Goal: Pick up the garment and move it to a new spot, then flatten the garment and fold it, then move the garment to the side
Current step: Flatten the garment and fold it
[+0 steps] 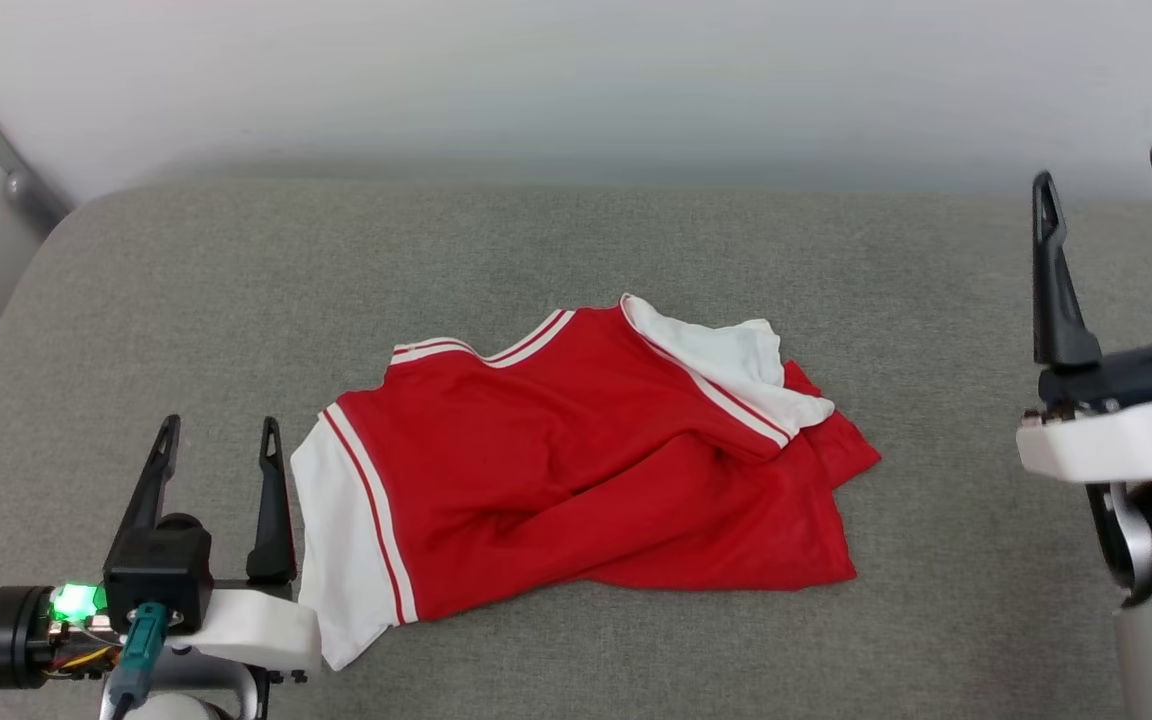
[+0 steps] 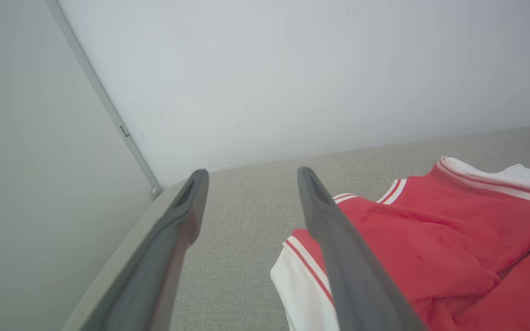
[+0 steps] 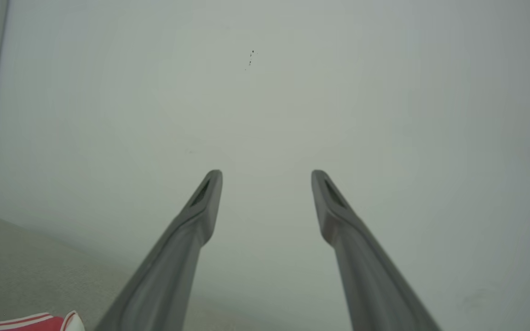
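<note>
Lying rumpled mid-way across the grey fabric-covered padded surface (image 1: 236,280) is the red soft-cloth T-shirt (image 1: 576,470) with white short sleeves and striped trim. Just beside its near white sleeve, the left gripper (image 1: 220,423) stands wide and empty. Well apart at the far side, the right gripper (image 1: 1104,168) is also wide, holding nothing.

The garment (image 1: 586,470) lies rumpled on the middle of the worktop (image 1: 576,240), its collar toward the wall (image 1: 576,80) that rises behind the worktop's far edge. One sleeve (image 1: 341,560) spreads at the garment's front left; the other sleeve (image 1: 736,365) is folded over the body at the back right. The left end effector (image 1: 219,428) is at the front left, just beside the nearer sleeve. The right end effector (image 1: 1104,168) is at the far right, well apart from the garment.
</note>
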